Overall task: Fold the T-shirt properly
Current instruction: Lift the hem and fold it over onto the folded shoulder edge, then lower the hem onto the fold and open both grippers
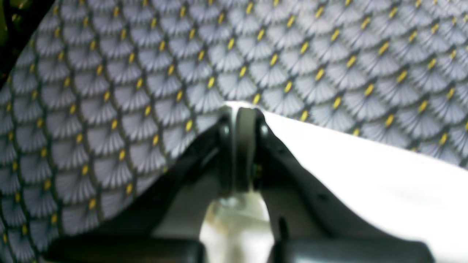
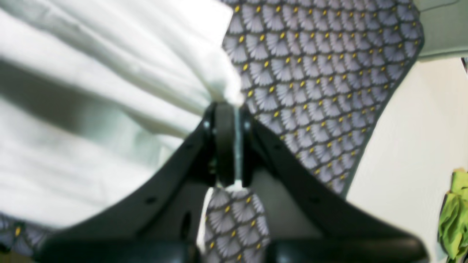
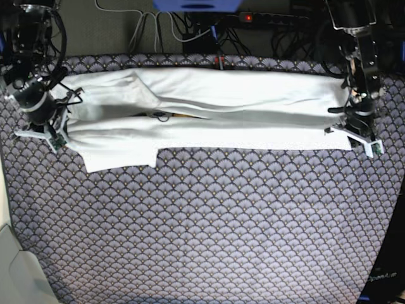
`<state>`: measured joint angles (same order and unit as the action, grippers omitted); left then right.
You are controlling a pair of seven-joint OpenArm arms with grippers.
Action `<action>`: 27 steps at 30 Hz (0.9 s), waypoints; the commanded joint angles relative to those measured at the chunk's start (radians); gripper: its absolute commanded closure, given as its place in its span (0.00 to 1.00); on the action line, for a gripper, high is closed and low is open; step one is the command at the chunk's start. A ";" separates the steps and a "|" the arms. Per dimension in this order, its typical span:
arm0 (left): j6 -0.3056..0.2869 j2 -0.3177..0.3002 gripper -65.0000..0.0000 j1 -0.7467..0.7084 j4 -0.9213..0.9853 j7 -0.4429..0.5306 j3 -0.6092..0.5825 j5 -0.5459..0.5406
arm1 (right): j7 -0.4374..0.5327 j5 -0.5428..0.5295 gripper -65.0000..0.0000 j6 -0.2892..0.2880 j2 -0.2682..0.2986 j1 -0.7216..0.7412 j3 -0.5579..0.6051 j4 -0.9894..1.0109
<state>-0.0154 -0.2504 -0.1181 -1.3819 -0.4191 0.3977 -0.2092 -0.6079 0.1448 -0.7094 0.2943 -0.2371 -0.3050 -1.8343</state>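
Currently, risks read from the base view's left side to its right:

Right tool [image 3: 56,135]: clenched on the T-shirt [image 3: 209,117] at its end near the table's left edge; the wrist view shows a thin pinch of white cloth between the jaws [image 2: 234,142]. A pinch that thin could slip out if the arm pulls hard.

Loose flap [image 3: 120,155]: a squarish piece, probably a sleeve, sticks out toward the front of the table [image 3: 209,234] beside the right tool. It may stay splayed or tuck under crookedly in the next fold.

T-shirt: lies as a long band across the far half of the patterned table, stretched between both tools, plain white side up. A dark slit [image 3: 164,116] near the middle shows the layers gaping; uneven tension could open it wider and wrinkle the fold.

Left tool [image 3: 359,136]: clenched on the shirt's end near the table's right edge, cloth edge caught at the tips [image 1: 241,146]. If one arm lifts or travels faster than the other, the band would skew or drag on the table cover.

Cables [image 3: 190,28]: beyond the far edge; the arms could snag them.
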 commanded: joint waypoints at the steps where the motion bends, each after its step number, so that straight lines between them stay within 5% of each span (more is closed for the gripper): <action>1: 0.004 -0.017 0.99 0.004 -0.020 0.024 0.007 0.001 | 0.013 -0.001 1.00 0.011 0.015 -0.003 -0.009 -0.015; 27: 0.004 -0.069 0.99 -0.048 -0.007 0.022 0.008 0.007 | 0.016 -0.001 1.00 0.011 0.023 -0.123 -0.009 -0.009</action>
<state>-0.0265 -0.3012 -0.1726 -1.3743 -0.4225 0.3977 -0.2111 -0.5991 0.1417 -0.7074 0.2996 -0.3618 -0.3054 -1.8324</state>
